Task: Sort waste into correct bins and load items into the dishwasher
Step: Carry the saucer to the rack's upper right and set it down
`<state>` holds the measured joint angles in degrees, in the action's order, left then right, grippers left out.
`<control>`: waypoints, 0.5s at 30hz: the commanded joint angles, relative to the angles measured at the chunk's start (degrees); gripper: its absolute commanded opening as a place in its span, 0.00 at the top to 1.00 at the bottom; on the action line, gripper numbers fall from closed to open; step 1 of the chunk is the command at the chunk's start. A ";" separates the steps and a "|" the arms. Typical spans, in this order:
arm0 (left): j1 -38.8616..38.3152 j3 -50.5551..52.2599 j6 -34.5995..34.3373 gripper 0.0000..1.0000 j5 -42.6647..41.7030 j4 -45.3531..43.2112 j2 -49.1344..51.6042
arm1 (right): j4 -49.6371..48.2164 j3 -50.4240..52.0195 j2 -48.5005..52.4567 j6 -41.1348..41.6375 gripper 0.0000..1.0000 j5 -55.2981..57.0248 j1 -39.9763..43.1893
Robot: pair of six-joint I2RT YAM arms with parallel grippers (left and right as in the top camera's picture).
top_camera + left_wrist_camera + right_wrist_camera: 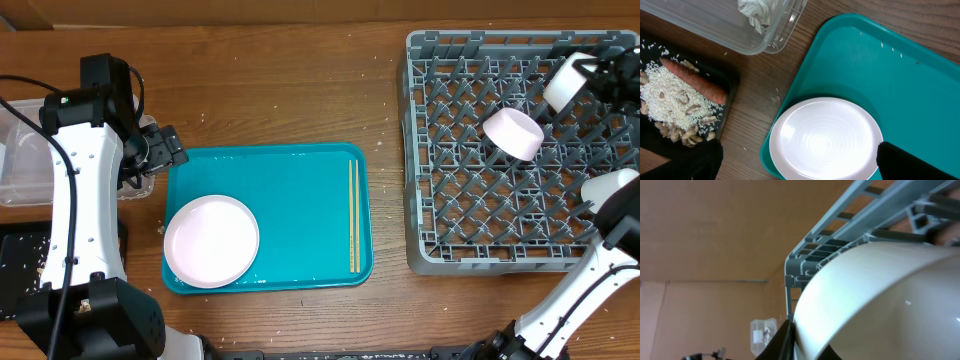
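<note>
large square grey plastic dish rack lying beneath right gripper | teal rectangular tray lying under left gripper, jaws spreading wide, holding nothing | round white plate sitting directly below it | pale-pink bowl leaning in rack beside right gripper | small white cup sitting at its tips, cannot tell if gripping

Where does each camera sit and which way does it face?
Overhead: above the table, facing straight down on teal tray and dish rack; left arm, right arm show.
Left wrist: on that arm, looks down at the plate; fingertips show at bottom corners.
Right wrist: on its arm, close against a pale dish, rack rim behind; two dark fingers show.
Shared: overhead and left wrist both see plate and teal tray.
</note>
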<state>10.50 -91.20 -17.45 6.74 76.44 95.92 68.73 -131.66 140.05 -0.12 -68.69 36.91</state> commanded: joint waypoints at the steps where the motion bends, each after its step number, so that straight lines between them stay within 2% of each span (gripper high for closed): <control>1: -0.02 0.11 0.09 0.00 0.72 -0.09 0.20 | 0.96 -0.33 0.44 2.14 0.87 0.94 1.73; 8: -0.02 0.11 0.09 0.00 0.72 -0.11 0.20 | 8.79 -4.02 -1.31 2.16 0.75 6.43 4.76; 15: -0.02 0.11 0.09 0.00 0.74 -0.09 0.20 | 18.82 -14.21 -5.92 11.15 0.38 20.63 8.20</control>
<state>10.50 -91.20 -17.45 6.74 76.44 95.92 84.90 -139.59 139.87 5.82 -57.32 43.38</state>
